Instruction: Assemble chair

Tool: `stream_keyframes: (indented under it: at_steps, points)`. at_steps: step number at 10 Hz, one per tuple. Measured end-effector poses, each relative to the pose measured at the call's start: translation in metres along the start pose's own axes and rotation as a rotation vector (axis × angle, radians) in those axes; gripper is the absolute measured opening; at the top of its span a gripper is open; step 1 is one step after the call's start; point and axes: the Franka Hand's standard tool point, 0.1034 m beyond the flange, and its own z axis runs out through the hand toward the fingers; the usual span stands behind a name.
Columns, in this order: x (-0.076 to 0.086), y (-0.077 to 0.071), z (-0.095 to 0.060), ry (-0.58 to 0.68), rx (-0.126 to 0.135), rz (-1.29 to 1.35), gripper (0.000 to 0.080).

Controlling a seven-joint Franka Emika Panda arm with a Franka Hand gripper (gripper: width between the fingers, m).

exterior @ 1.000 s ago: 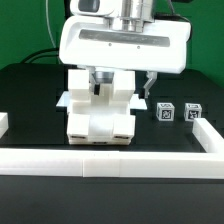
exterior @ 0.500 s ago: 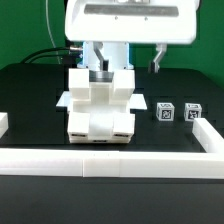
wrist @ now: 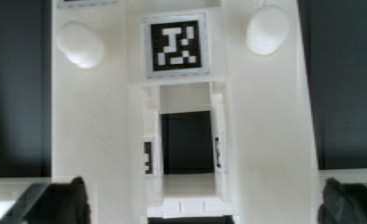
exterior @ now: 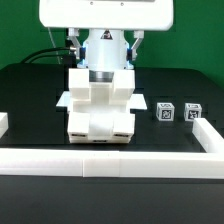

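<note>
Black table [exterior: 30, 95] edged by low white border wall [exterior: 110, 160]; bearing chair assembly [exterior: 100, 112], tagged block [exterior: 165, 112], second tagged block [exterior: 191, 113] just beside.

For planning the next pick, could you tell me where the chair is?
In the exterior view the chair stands mid-table under the open claw, two small tagged blocks on that view's right, the border wall in front.

black table [exterior: 30, 95], low white border wall [exterior: 110, 160]

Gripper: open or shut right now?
Open. The wrist view shows the gripper with fingertips spread wide, either side of the chair; whether they touch it, cannot tell.
</note>
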Motion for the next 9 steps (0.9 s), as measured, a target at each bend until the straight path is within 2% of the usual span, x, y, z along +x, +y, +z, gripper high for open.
stream_keyframes:
  at_steps: [2, 4, 9]
  points:
    - [0.003, 0.004, 0.006, -0.002, -0.011, -0.002, 0.0649]
    - [0.012, 0.01, 0.009, 0.001, -0.022, -0.002, 0.0649]
    - [0.014, 0.014, 0.019, -0.005, -0.038, -0.004, 0.0649]
